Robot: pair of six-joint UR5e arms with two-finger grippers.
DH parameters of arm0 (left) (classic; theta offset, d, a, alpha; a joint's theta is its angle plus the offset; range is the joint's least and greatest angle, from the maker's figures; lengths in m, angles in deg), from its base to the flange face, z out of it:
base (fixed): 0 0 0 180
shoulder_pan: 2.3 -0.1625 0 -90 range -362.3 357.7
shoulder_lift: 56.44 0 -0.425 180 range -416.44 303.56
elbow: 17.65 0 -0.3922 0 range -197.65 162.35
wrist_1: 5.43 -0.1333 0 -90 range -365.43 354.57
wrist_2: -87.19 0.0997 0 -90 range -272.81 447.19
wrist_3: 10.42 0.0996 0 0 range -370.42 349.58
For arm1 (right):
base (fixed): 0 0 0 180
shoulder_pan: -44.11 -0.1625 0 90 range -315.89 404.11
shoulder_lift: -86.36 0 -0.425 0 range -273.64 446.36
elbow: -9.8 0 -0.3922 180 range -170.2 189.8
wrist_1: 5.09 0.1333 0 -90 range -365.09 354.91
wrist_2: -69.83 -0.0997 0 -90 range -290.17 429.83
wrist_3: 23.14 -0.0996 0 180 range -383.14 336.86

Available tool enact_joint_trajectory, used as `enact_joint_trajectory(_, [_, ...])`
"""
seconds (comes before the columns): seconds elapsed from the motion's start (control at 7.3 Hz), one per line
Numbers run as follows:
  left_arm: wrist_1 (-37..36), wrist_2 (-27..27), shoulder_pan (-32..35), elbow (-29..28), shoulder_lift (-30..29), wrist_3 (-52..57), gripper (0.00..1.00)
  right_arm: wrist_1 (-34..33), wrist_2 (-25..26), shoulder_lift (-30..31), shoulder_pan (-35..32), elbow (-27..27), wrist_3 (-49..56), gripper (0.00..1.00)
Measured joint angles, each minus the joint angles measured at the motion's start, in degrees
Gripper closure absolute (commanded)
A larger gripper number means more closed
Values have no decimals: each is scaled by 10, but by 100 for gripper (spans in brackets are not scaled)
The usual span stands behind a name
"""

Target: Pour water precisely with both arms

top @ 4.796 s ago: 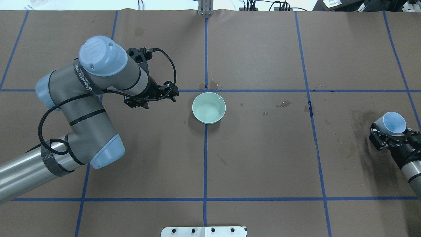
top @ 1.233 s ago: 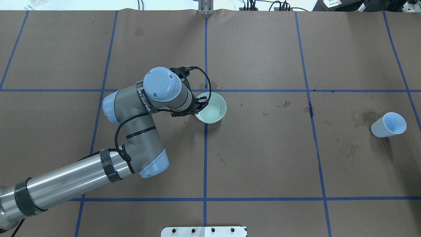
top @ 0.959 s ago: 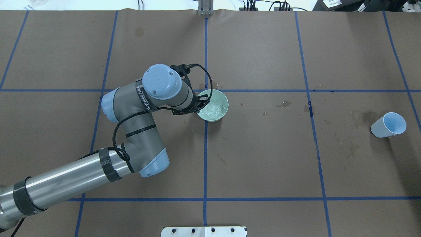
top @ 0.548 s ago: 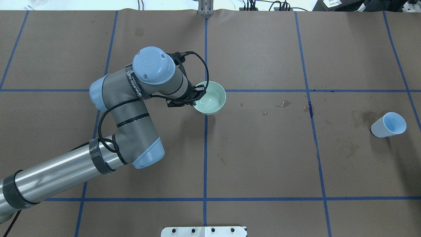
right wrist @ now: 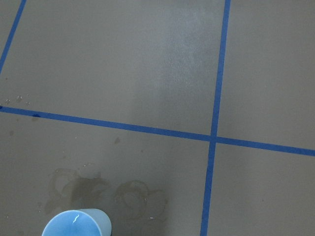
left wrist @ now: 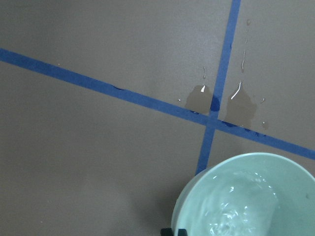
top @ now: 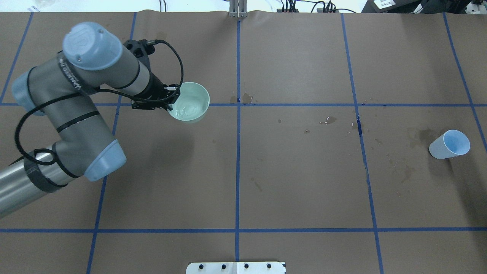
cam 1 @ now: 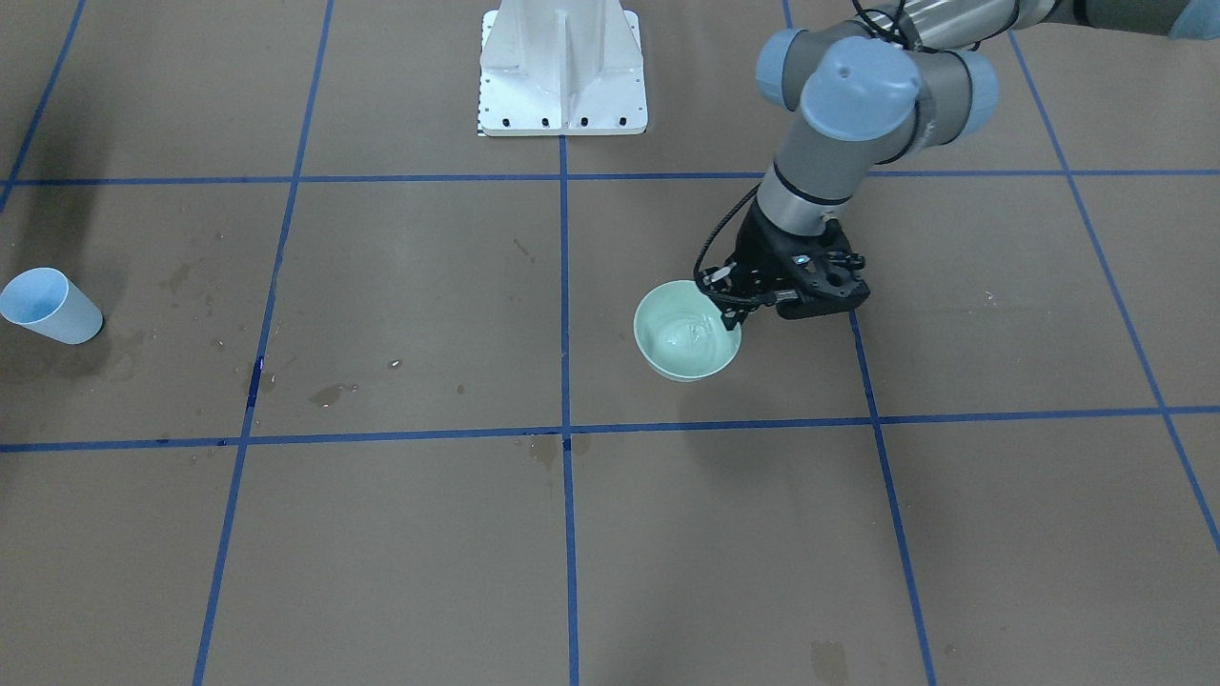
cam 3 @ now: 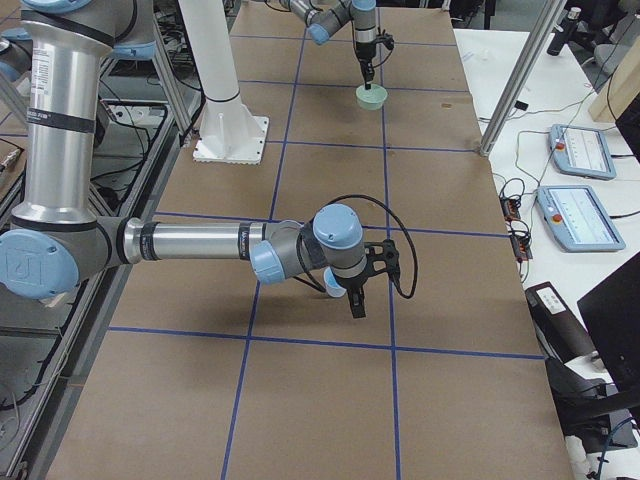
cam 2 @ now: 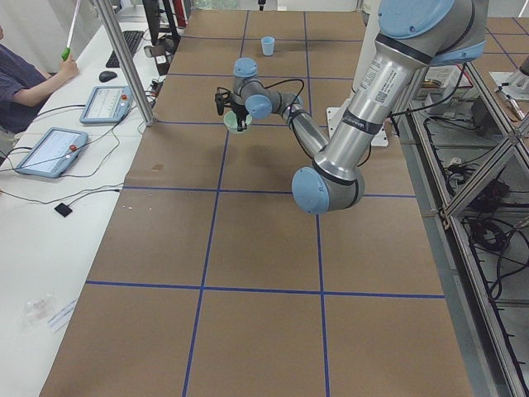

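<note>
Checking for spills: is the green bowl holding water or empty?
Holding water: ripples and sheen show inside the bowl, which the left gripper grips by its rim. How full, cannot tell.

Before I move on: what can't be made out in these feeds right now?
- The right gripper: shows only in the exterior right view, side-on; open there.
- The blue cup: cut off by the right wrist view's bottom edge, small elsewhere; contents unclear.
- The left gripper on the bowl: its wrist covers the fingers overhead.
- The water: only ripples show; depth unclear.
</note>
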Motion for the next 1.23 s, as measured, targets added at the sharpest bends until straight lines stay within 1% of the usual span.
enact_joint_trajectory(0.27, [-2,-37,63,17,73,107,100,-93,-8,-2,-6,-4,70,1])
enact_joint_trajectory(0.55, [17,-48,101,18,133,187,100,-183,-2,-14,-16,-5,137,1])
enact_joint_trajectory(0.96, [115,-51,109,2,216,213,100,-264,14,-35,-53,0,234,1])
enact_joint_trajectory(1.23, [189,-67,110,-32,254,214,100,-283,16,-44,-66,1,253,1])
